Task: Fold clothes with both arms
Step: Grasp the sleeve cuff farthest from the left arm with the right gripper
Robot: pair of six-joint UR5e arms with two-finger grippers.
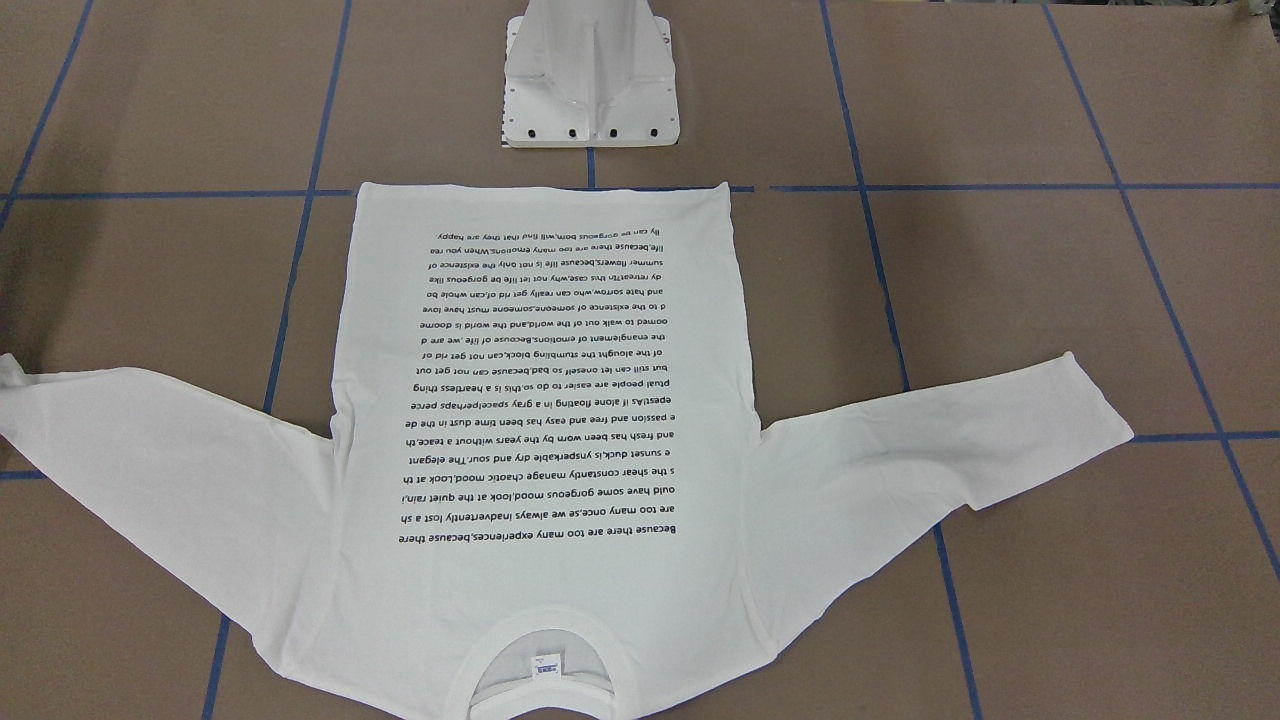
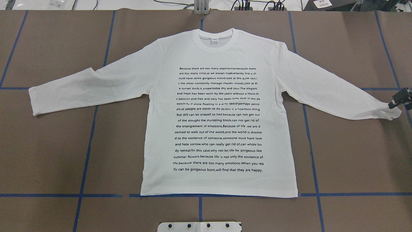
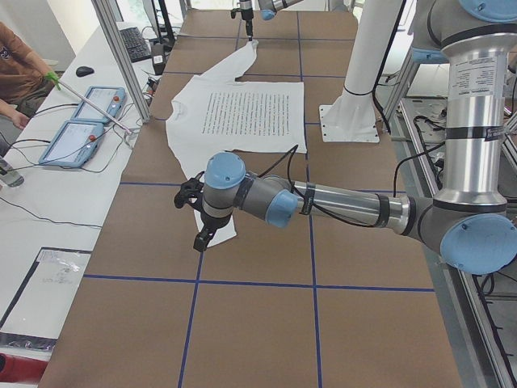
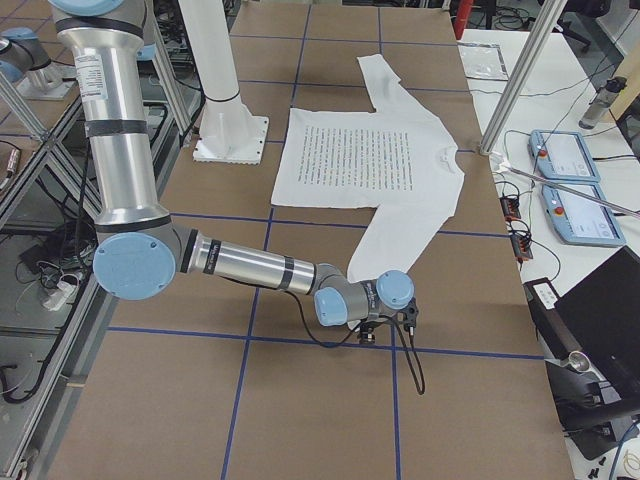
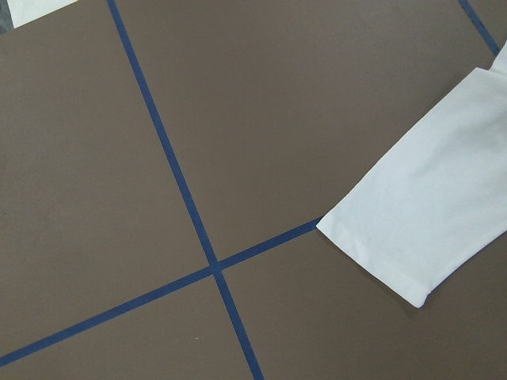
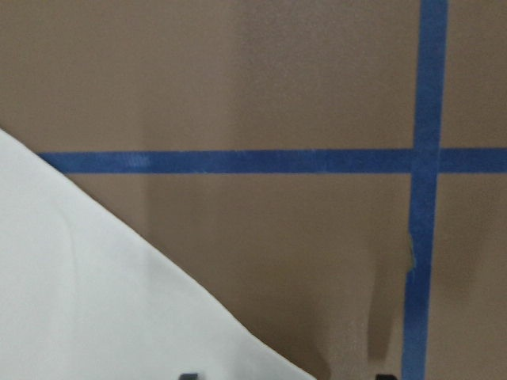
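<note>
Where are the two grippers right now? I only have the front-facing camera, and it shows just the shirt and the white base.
Observer: The right gripper is at the right sleeve cuff, at the edge of the overhead view.
Operator: Is it open?
Observer: Its wrist camera shows two fingertips set apart, with the sleeve's edge reaching in between them.
Operator: And the left one?
Observer: The left gripper hangs over the left sleeve cuff in the left side view. I cannot tell whether it is open.
</note>
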